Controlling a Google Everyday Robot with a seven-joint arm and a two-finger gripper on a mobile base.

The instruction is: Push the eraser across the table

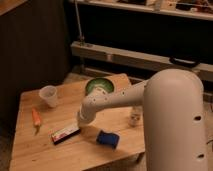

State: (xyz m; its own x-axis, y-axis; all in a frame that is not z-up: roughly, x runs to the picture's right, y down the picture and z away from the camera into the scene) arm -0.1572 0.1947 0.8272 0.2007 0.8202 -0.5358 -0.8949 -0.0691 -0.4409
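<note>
The eraser (65, 133) lies flat on the light wooden table (35, 152), a long dark block with a white top face and a reddish mark, angled up to the right. My white arm reaches in from the right, and its gripper (82, 121) sits low over the table just right of the eraser's right end, very close to it. The arm's end hides the gripper itself.
An orange carrot (36, 118) lies at the left. A clear plastic cup (48, 95) stands at the back left, a green bowl (98, 86) at the back middle. A blue sponge-like block (108, 139) lies in front of the arm. A small white bottle (134, 116) stands at the right.
</note>
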